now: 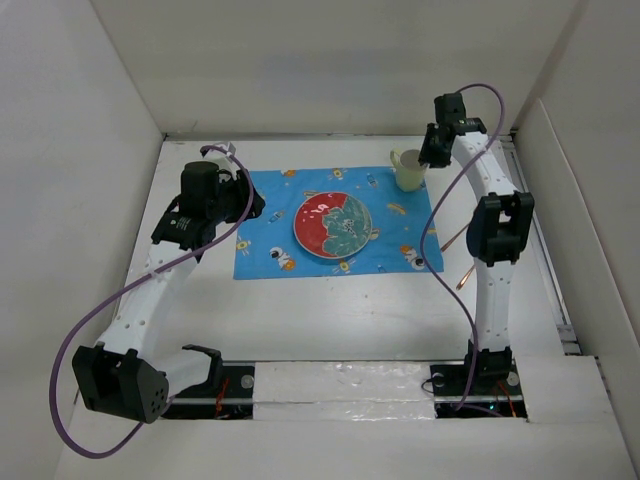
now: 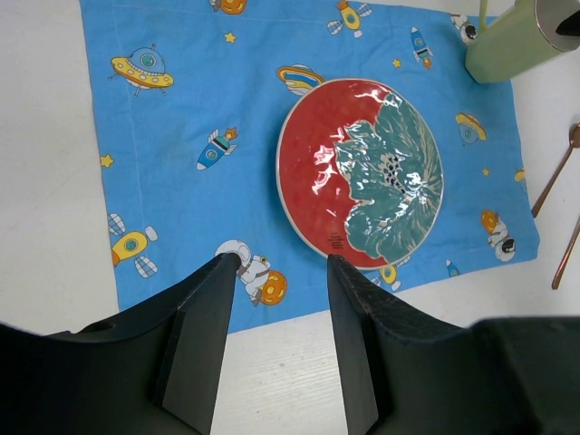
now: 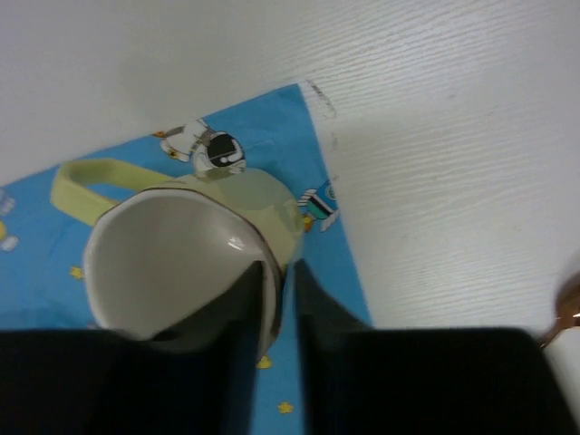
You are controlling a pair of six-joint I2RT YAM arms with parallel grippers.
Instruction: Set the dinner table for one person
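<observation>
Table (image 1: 330,320) lies beneath both grippers. Left gripper (image 2: 283,261): fingers well apart, empty, tips over the placemat (image 2: 172,181) edge, plate (image 2: 360,172) just ahead. Right gripper (image 3: 279,272): fingers nearly together, straddling the mug (image 3: 172,263) wall; clamping cannot be determined.

The placemat (image 1: 270,215) lies on the dinner table (image 1: 330,320), in its far half and about midway between left and right. The plate (image 1: 332,224) sits on the placemat, at about the mat's middle. The mug (image 1: 407,170) stands upright on the mat's far right corner, its handle toward the left. One utensil (image 1: 452,238) lies on the bare table just right of the mat, and a second utensil (image 1: 466,277) lies nearer, apart from it. The right gripper (image 3: 279,272) is at the mug, one finger inside its wall and one outside. The left gripper (image 2: 283,263) hangs above the mat's left part, with nothing between its fingers.
</observation>
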